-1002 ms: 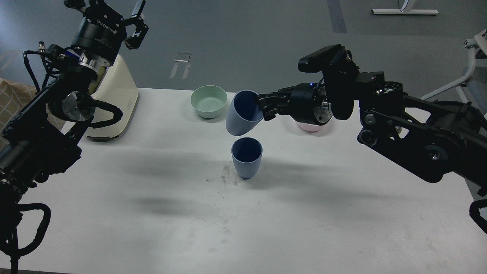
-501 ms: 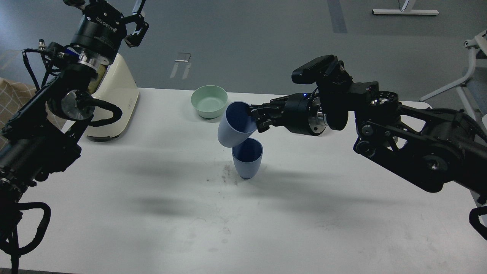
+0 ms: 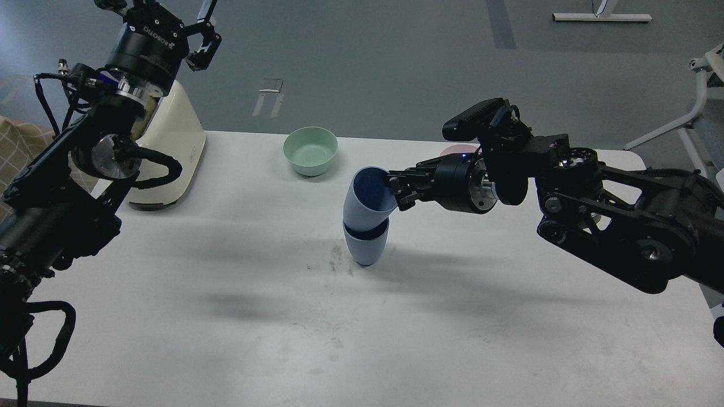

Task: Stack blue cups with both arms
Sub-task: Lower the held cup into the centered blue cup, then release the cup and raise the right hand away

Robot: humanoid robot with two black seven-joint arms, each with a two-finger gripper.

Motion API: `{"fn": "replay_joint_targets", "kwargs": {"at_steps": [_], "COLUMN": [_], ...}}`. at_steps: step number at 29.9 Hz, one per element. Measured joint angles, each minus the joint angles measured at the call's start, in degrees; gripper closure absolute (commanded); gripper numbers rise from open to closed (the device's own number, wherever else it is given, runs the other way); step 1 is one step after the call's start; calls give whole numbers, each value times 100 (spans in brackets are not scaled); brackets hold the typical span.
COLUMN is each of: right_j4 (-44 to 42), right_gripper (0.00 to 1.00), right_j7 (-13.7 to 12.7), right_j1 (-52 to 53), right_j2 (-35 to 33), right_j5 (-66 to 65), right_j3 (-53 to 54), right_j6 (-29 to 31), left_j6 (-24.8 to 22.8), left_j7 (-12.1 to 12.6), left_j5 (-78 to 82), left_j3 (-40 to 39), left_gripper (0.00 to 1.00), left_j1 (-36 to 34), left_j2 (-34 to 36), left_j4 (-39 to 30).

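Right gripper (image 3: 396, 190) pinching upper cup (image 3: 367, 195) rim (tilted), base apparently inside lower cup (image 3: 365, 244); left gripper (image 3: 172, 22) spread.

White table (image 3: 237, 316) w/ scuff marks carries lower blue cup (image 3: 365, 246), green bowl (image 3: 310, 150), pink bowl (image 3: 455, 150), cream appliance (image 3: 169, 150).

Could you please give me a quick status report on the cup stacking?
Right gripper shut on upper cup, tilted, base inside lower cup. Left gripper open, raised, empty. Nothing in the way.
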Motion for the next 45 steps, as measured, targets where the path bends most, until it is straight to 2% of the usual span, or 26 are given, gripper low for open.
{"fn": "replay_joint_targets", "kwargs": {"at_steps": [5,20,24,27,30,32,33,41,45], "right_j4": [-3,17,17,17,4,-18,-31,-412,-803], "right_gripper": [100,82,74,62,42,8,3,0,0], "right_j7": [-7,-9,-5,-1,3,7,9,9,9], "right_j1": [-16,-87,-90,-92,-103,-112,-116,-186,-238], "right_j2": [-6,-3,-6,-12,-16,-5,12,421,909], "right_j5": [0,8,8,8,8,8,10,26,27], "right_j3": [-9,-4,2,13,55,135,242,2325,3893], "right_j6": [0,0,0,0,0,0,0,-2,-3], "left_j6": [-1,6,6,5,5,5,5,-4,-4], "left_j7": [0,-8,-8,-14,-14,-16,-18,-19,-35], "left_j5": [0,-4,-3,-3,-1,-1,-1,-2,-6], "left_j3": [-1,3,9,10,10,9,8,13,-16], "left_gripper": [2,2,2,2,2,2,2,2,2], "left_j1": [0,-8,-11,-12,-12,-12,-12,-2,18], "left_j2": [2,2,8,10,10,10,10,11,-4], "left_j4": [0,0,0,0,1,1,1,-1,-4]}}
